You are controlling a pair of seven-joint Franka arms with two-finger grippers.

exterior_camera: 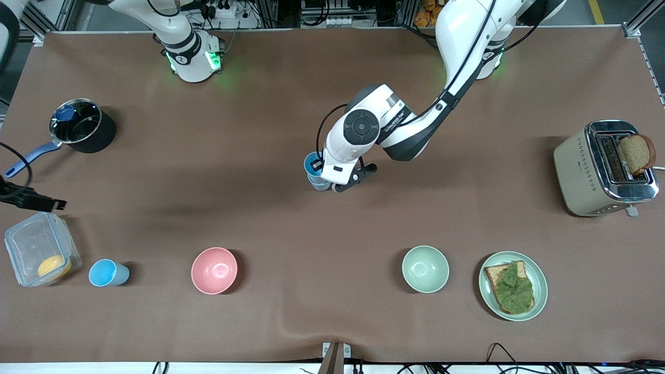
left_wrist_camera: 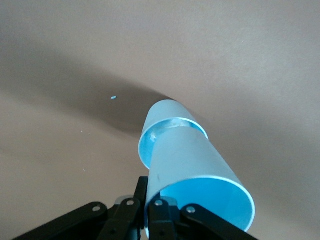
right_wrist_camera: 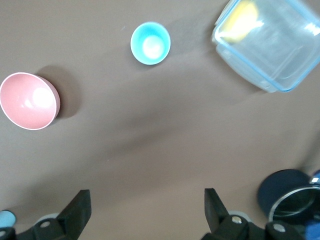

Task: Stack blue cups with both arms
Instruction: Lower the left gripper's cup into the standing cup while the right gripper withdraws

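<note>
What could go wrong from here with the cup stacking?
1. The left gripper is shut on the held blue cup, its base just entering the standing blue cup at an angle; it may jam or tip it over.
2. A third blue cup stands by the plastic container; the open right gripper hangs high above, and a descent might clip the container.

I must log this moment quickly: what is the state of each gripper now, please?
Left gripper: closed on a blue cup whose base sits in a second cup, mid-table.
Right gripper: open, holding nothing, over bare table near the pot.
</note>
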